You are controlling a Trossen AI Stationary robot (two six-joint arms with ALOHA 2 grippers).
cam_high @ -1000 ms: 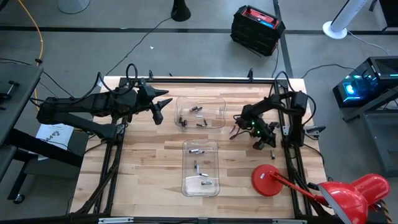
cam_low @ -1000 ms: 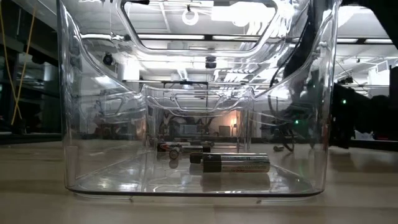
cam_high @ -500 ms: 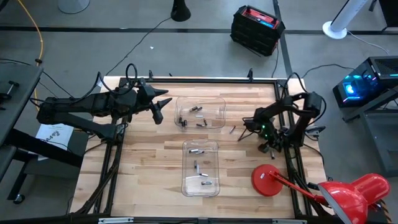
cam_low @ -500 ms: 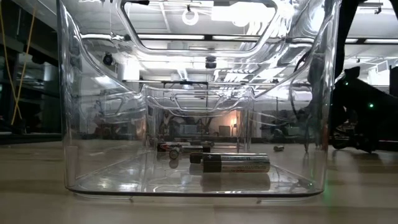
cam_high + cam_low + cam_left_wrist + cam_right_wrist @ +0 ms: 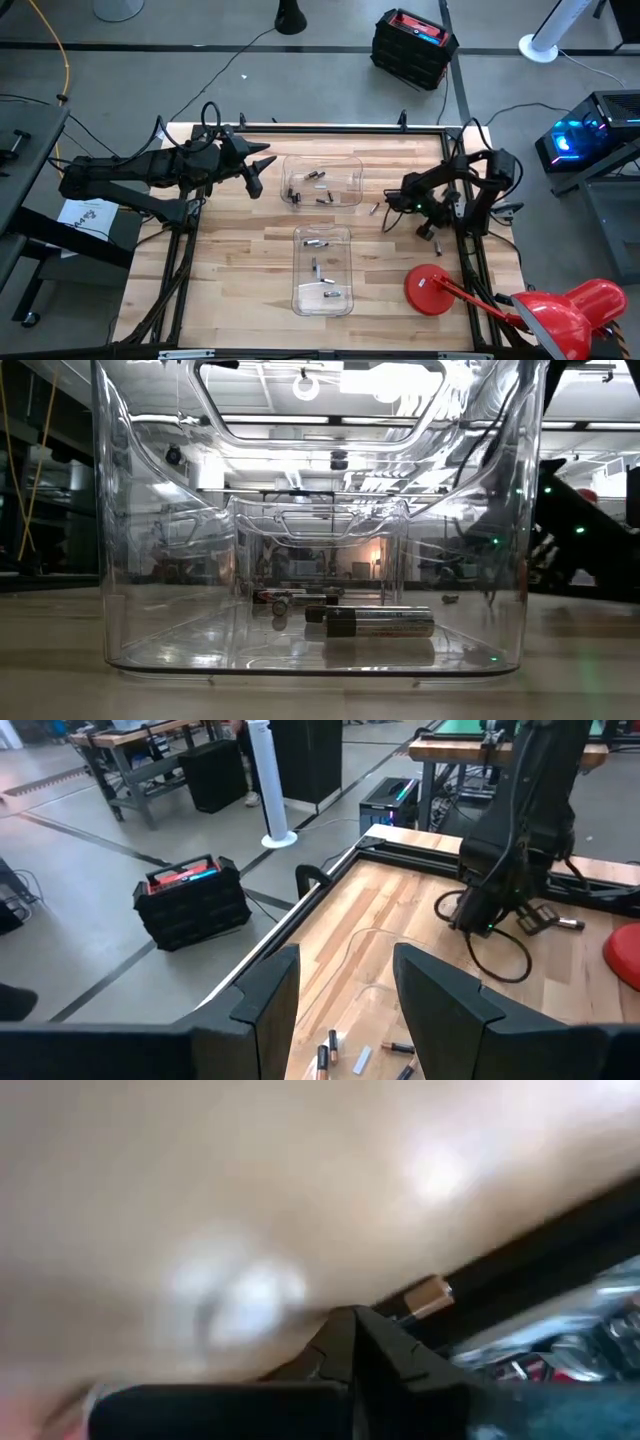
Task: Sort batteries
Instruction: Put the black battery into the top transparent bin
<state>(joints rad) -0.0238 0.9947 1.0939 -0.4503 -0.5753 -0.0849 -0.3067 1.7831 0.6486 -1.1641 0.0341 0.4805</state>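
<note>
Several small batteries lie in the far clear tray (image 5: 322, 180) and a few more in the near clear tray (image 5: 322, 270). In the low view several batteries lie on the near tray's floor. A loose battery (image 5: 374, 208) lies on the wood between the far tray and my right gripper (image 5: 391, 214). That gripper hangs low just right of it, and its fingers (image 5: 350, 1330) meet in a point. My left gripper (image 5: 254, 176) hovers open to the left of the far tray; its wrist view shows the gripper (image 5: 345, 1010) above batteries (image 5: 328, 1056).
A red desk lamp (image 5: 432, 290) with a round base stands at the near right corner. Another small cell (image 5: 437, 248) lies by the black right rail (image 5: 470, 255). Bare wood (image 5: 235, 270) stretches left of the near tray. A black case (image 5: 413, 45) stands on the floor beyond the table.
My right gripper drew back toward the table's right edge, uncovering the loose battery on the wood, then came a little way back toward it. The left arm and both trays stayed still.
</note>
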